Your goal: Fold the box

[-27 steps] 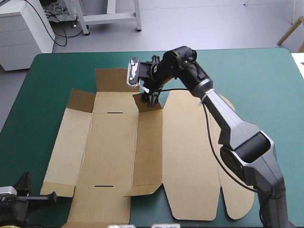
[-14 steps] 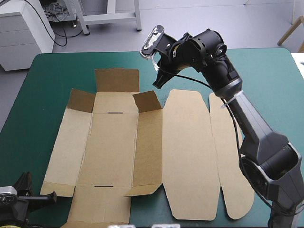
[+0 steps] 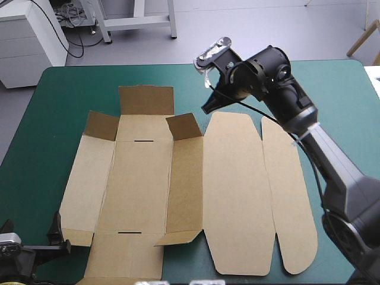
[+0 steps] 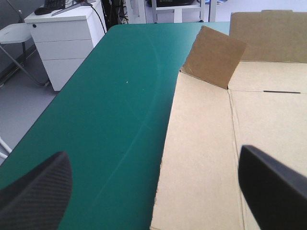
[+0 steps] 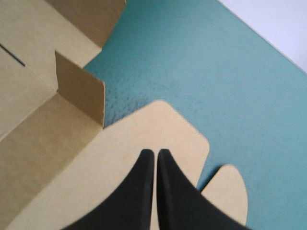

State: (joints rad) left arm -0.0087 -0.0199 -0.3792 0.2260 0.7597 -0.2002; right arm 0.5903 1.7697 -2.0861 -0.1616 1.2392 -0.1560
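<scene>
Left tool (image 4: 153, 158): black fins spread wide, at the near-left corner of the surface (image 3: 71, 89).
Box (image 3: 142, 178): matte brown board lying flat mid-surface, small flaps tilted up.
Right tool (image 5: 156, 153): fins pinched into a point, over the box's rounded lid end.

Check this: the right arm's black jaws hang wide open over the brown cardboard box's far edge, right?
No: the right gripper has its jaws shut, meeting in a point, as the right wrist view shows. They do hang over the brown cardboard box's far edge.

Teal-green cover (image 3: 71, 95), flat across the table (image 3: 338, 77), its far corners rounded
</scene>
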